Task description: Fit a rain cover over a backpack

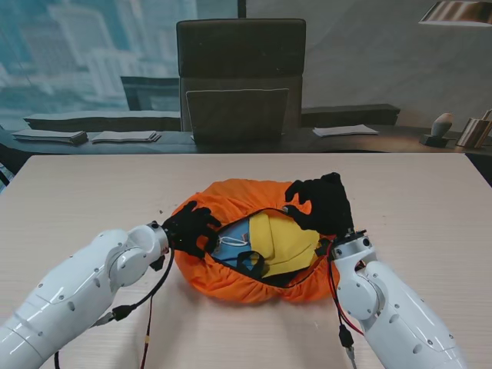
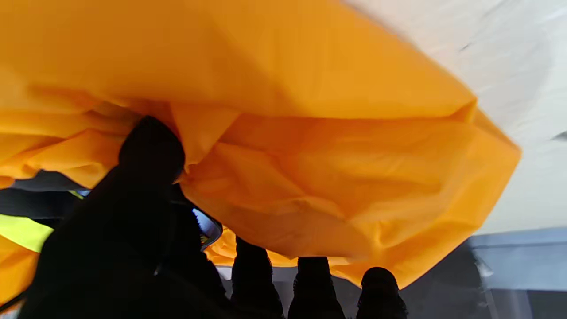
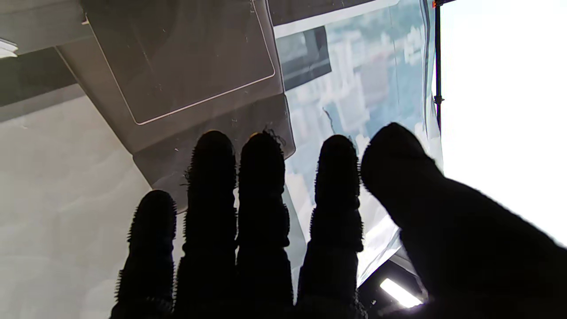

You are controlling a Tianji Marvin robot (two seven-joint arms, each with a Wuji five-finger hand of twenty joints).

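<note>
- L hand (image 1: 188,227): fingers open at the hem of the rain cover (image 1: 231,280) on its left side; wrist view shows thumb (image 2: 150,150) pressed into bunched fabric.
- R hand (image 1: 321,204): raised over the cover's far right rim. Wrist view shows fingers (image 3: 261,177) straight, side by side, nothing between them; whether they grip fabric, I cannot tell.
- Cover: orange, thin, crinkly, v. light; I judge it slippery, with an elastic edge. Best hold: the gathered hem, not the slack panel.
- Backpack (image 1: 280,246): yellow/blue, soft, mid-table (image 1: 77,184), inside cover, opening facing up, partly exposed.
</note>
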